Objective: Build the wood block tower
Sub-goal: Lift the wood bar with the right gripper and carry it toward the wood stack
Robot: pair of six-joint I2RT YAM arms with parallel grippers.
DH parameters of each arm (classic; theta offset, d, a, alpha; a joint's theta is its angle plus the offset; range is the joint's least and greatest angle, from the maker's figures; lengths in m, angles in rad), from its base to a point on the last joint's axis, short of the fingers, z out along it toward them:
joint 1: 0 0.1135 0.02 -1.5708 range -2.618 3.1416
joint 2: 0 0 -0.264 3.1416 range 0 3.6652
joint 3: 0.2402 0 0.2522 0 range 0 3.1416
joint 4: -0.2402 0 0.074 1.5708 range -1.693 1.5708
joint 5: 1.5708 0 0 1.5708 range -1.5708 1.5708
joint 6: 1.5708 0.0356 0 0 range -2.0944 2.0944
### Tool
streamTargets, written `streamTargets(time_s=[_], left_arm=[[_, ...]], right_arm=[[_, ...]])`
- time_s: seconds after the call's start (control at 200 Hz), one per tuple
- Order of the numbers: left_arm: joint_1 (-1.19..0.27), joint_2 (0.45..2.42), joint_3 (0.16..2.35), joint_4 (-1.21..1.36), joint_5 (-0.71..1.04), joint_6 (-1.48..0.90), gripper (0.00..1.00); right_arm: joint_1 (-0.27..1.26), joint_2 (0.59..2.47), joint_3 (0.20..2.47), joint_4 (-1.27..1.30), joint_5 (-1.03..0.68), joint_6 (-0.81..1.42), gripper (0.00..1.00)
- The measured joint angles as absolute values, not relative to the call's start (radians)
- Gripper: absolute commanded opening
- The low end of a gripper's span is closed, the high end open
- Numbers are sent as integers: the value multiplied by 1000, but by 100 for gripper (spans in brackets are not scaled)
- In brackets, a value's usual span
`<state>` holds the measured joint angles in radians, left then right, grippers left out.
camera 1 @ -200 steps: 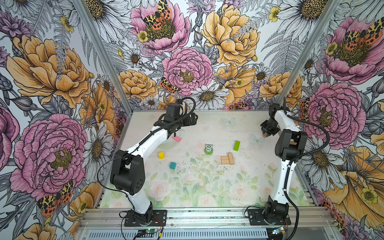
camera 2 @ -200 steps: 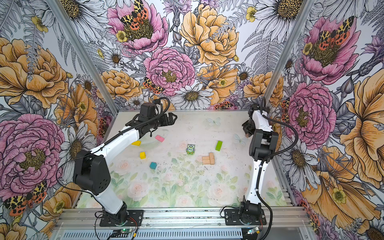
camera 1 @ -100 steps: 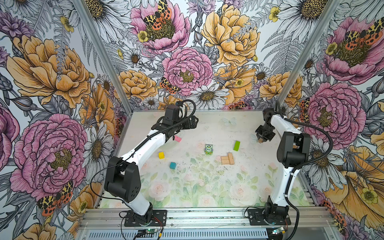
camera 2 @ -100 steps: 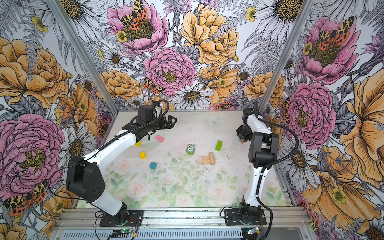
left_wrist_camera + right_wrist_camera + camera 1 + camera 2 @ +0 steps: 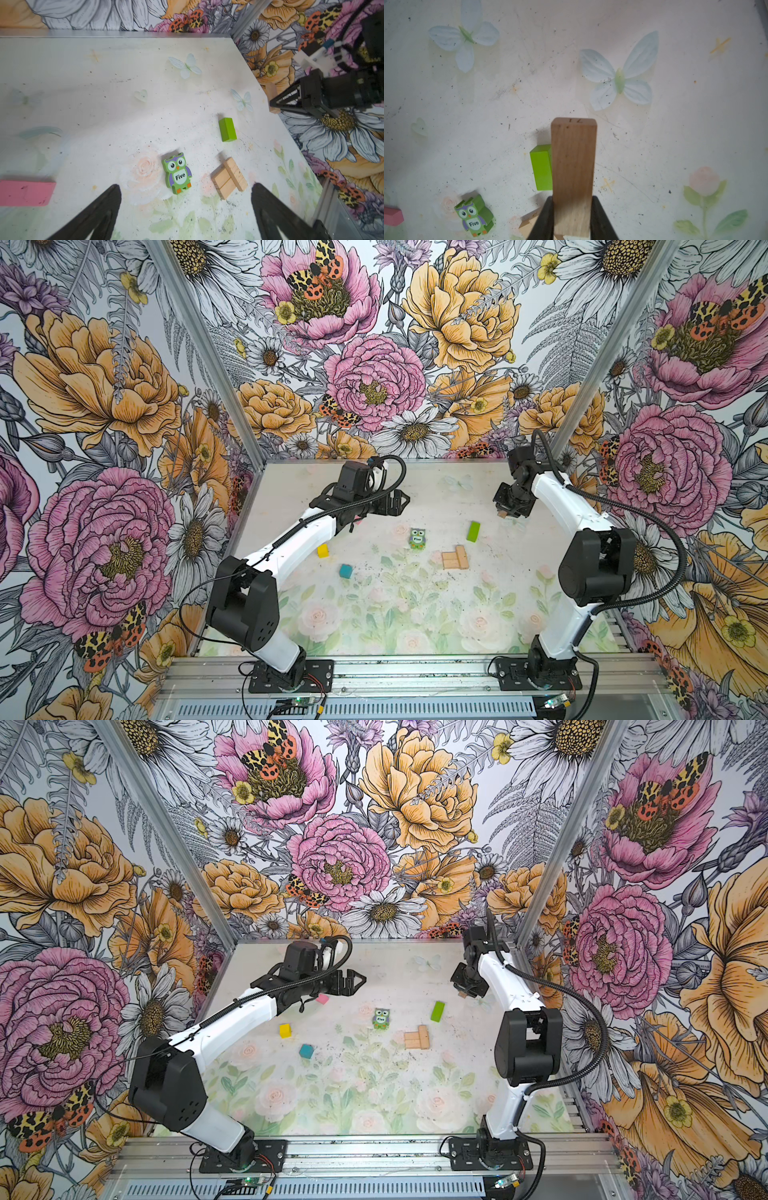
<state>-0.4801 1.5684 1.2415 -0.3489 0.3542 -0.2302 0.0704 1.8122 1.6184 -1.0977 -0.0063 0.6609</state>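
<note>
The surface (image 5: 415, 626) is pale with faint painted flowers. Tall flower walls (image 5: 374, 364) stand at its left, far and right sides. The tower is not built yet. Three tan bars (image 5: 455, 559) lie touching each other, a bit right of the middle. The lime-green bar (image 5: 473, 531) lies near them, a little farther back, and the owl piece (image 5: 417, 538) is near them on the left. The yellow cube (image 5: 322, 550), teal cube (image 5: 345, 571) and pink bar (image 5: 322, 998) are well apart on the left.

The right jaws are clamped on a fourth tan bar (image 5: 573, 166), up in the air over the far right of the surface. They pinch one end by its long flat sides, and most of the bar sticks out. The left jaws are wide apart and hold nothing. They hang over the far left, near the pink bar.

The bar looks light, hard and smooth. It should not bend or squash. Its flat sides are good to pinch, but a hold at one end may let it tip. The right wall is close. The near half of the surface is open room, but the green bar lies between the held bar and the three tan bars.
</note>
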Motion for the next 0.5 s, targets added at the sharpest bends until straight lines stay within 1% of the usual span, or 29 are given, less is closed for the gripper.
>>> streamTargets(time_s=[0.315, 0.5], left_arm=[[-508, 1480, 1123, -370, 532, -156, 99], [-521, 1417, 1071, -378, 571, -135, 99]], right_arm=[[201, 1765, 1564, -1081, -39, 664, 9], [277, 1764, 1529, -1066, -52, 664, 9]])
